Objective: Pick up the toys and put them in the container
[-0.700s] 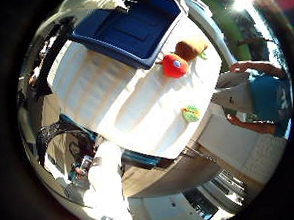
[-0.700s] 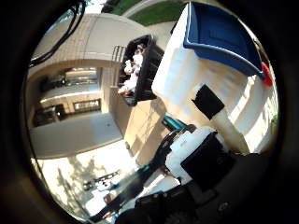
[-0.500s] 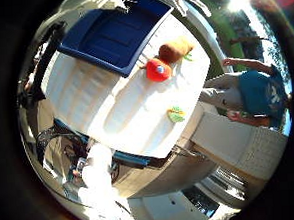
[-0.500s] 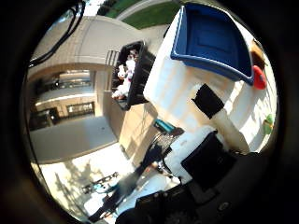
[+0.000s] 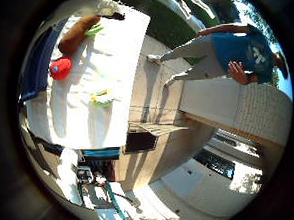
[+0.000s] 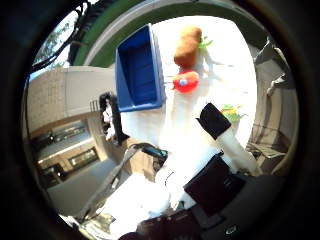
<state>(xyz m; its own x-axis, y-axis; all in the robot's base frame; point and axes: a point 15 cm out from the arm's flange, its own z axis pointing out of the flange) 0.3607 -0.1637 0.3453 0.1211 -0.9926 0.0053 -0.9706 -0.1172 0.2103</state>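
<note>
On table (image 5: 118,56): toys; thumb-side view alone shows container's (image 6: 137,70) inside.

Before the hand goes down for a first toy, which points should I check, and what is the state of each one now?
1. Blue container is empty and upright on the white table: ok.
2. Red toy lies free on the table, beside the container: ok.
3. Brown carrot-shaped toy lies apart from the red toy: ok.
4. Small green and yellow toy lies alone on the table: ok.
5. Hand holds nothing; one finger extends straight: ok.
6. Hand is close above a toy: not ok, it is still high.
</note>
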